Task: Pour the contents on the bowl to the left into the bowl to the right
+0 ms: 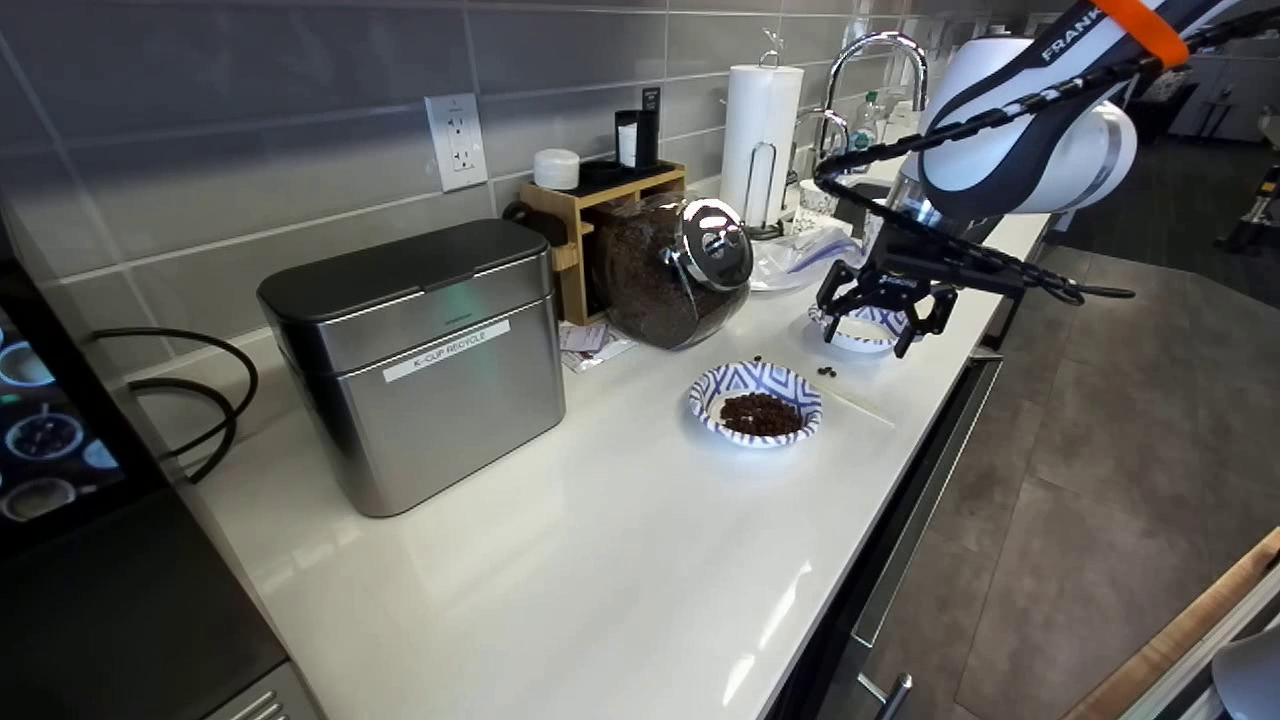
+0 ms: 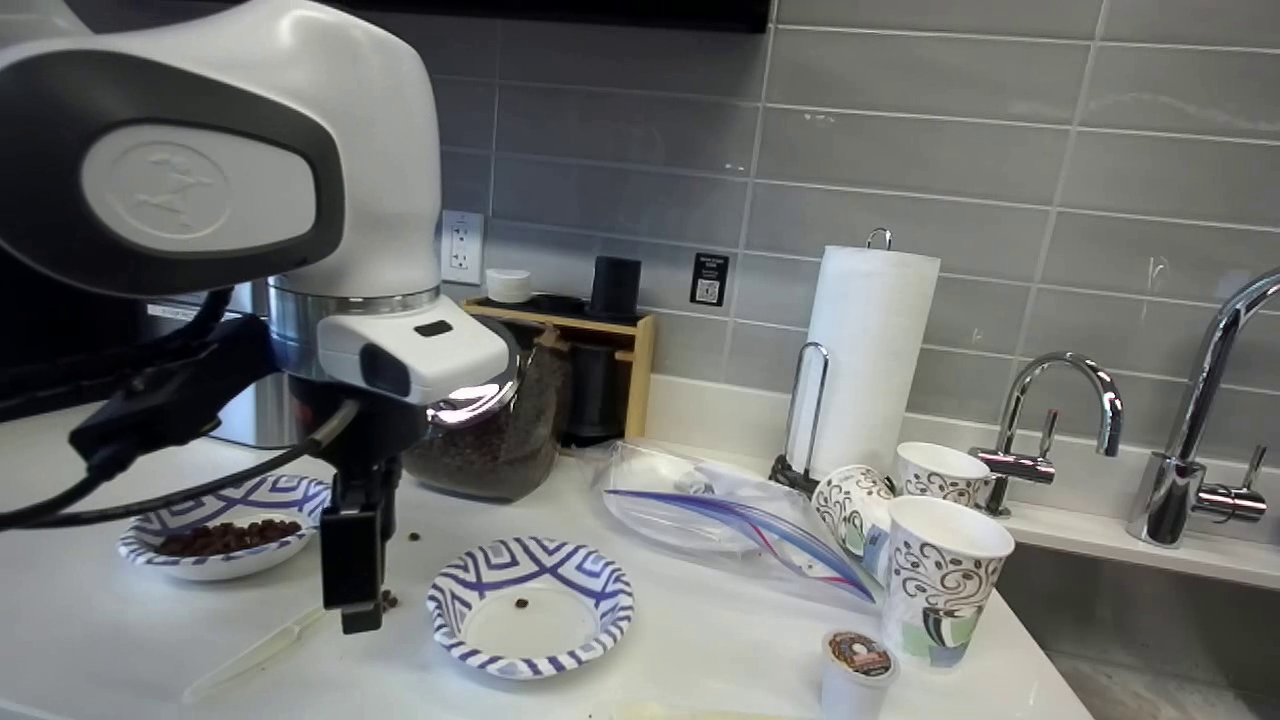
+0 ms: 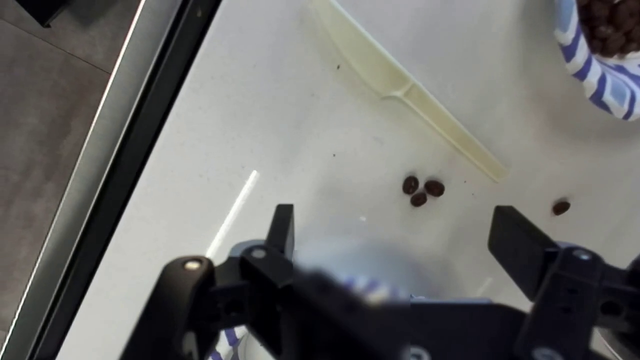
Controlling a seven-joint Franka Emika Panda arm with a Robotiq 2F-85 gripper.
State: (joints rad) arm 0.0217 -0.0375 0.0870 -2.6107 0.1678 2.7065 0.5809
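Observation:
A blue-and-white paper bowl [image 1: 755, 376] holds dark beans [image 1: 762, 414]. In an exterior view this bowl [image 2: 205, 568] stands left with its beans [image 2: 230, 537]; its edge [image 3: 595, 82] shows at the wrist view's top right. A matching bowl [image 2: 530, 622] to the right holds a single bean; it is partly behind the gripper in an exterior view [image 1: 862, 332] and barely shows in the wrist view [image 3: 231, 345]. My gripper [image 3: 390, 225] is open with nothing between its fingers. In an exterior view the gripper [image 2: 357, 580] hangs above the counter between the bowls, touching neither.
A pale plastic knife [image 3: 420, 97] and several loose beans [image 3: 418, 199] lie on the counter. A bean jar [image 1: 665, 275], a steel bin [image 1: 450, 390], a plastic bag [image 2: 720, 510], a paper towel roll [image 2: 865, 350], paper cups [image 2: 945, 580] and a coffee pod [image 2: 855, 680] stand around.

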